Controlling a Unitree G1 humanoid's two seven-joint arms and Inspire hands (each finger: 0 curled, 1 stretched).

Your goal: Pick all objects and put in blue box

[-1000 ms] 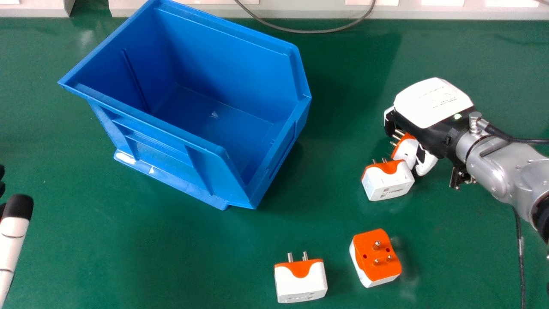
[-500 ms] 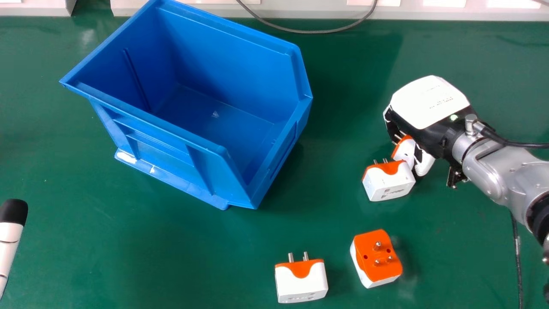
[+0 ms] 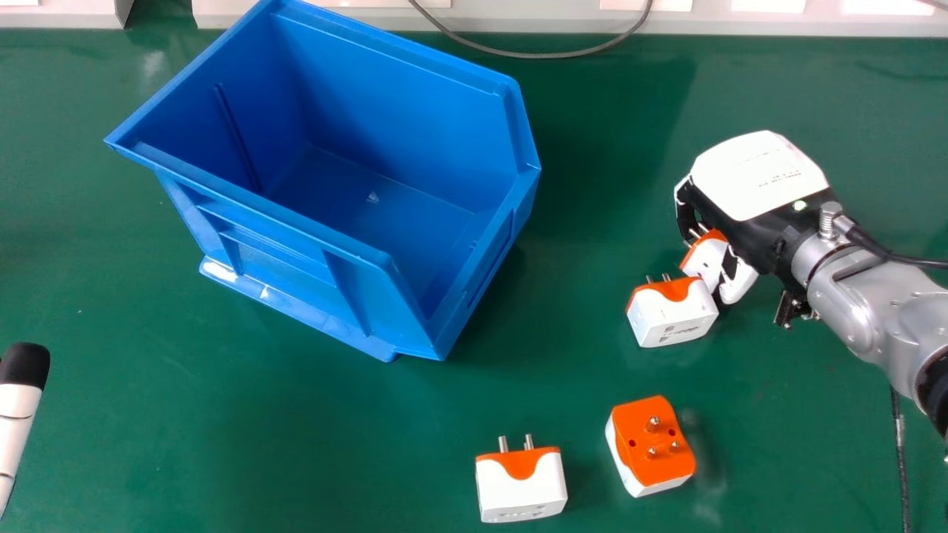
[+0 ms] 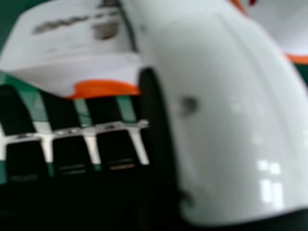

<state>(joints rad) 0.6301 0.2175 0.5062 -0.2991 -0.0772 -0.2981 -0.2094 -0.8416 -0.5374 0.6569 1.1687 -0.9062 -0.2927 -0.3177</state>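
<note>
One right hand: curled round a white-orange plug, thumb on its near side.
Second plug: on the tabletop, just beside the gripped one.
Third plug: nearer the robot — orange face and pins up.
Fourth plug: left of the third, pins pointing away.
Blue box: left of all four plugs — inside bare.
Left hand: view's left edge, finger straight.
</note>
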